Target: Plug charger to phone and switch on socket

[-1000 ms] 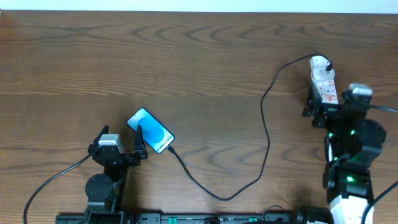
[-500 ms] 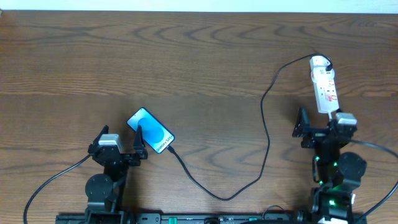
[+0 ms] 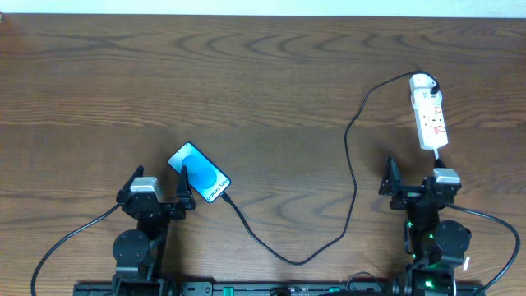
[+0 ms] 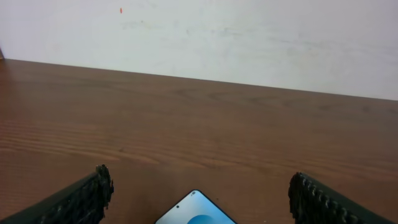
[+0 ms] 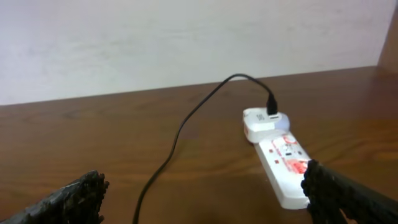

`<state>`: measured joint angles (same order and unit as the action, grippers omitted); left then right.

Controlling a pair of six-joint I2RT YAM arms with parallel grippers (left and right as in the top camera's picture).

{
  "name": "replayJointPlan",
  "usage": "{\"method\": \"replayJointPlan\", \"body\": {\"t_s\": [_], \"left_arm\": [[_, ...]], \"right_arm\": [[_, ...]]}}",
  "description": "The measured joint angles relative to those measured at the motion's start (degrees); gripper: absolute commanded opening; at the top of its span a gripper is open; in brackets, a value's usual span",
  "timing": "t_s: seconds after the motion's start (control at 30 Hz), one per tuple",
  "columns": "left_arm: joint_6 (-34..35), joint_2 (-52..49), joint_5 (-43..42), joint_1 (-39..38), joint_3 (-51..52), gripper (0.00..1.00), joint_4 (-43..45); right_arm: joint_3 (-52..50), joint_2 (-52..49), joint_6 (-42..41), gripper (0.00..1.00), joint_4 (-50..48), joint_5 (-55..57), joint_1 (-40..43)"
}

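Observation:
The phone (image 3: 200,173) lies slanted on the wooden table with its blue screen up; its top corner shows in the left wrist view (image 4: 196,210). The black charger cable (image 3: 352,177) runs from the phone's lower end in a loop to the white socket strip (image 3: 428,111) at the right; both show in the right wrist view, cable (image 5: 180,134) and socket (image 5: 278,149). My left gripper (image 3: 158,189) is open and empty, just left of the phone. My right gripper (image 3: 413,182) is open and empty, below the socket.
A white wall (image 4: 199,31) rises behind the table's far edge. The arm bases and their black cables sit along the front edge (image 3: 263,288). Bare wood spans the table's middle and back (image 3: 246,74).
My right arm has drawn back from the socket toward the front edge and a little left. The socket now lies fully uncovered. The left arm, phone and cable have not moved.

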<state>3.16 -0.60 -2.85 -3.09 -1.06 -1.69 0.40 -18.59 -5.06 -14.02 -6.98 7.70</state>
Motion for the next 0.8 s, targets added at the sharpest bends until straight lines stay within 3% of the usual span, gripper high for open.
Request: {"method": "replayJointPlan", "body": {"t_s": [0.17, 0.53, 0.8], "left_arm": [[0.0, 0.0, 0.0, 0.0, 0.0, 0.92, 0.0], [0.0, 0.0, 0.0, 0.0, 0.0, 0.93, 0.0], [0.0, 0.0, 0.0, 0.0, 0.0, 0.92, 0.0]], "right_arm": [[0.0, 2.6, 0.0, 0.99, 2.6, 2.2, -1.4], [0.0, 14.7, 0.0, 0.99, 17.9, 3.5, -1.7], [0.0, 17.8, 0.1, 0.99, 17.9, 4.3, -1.9]]}}
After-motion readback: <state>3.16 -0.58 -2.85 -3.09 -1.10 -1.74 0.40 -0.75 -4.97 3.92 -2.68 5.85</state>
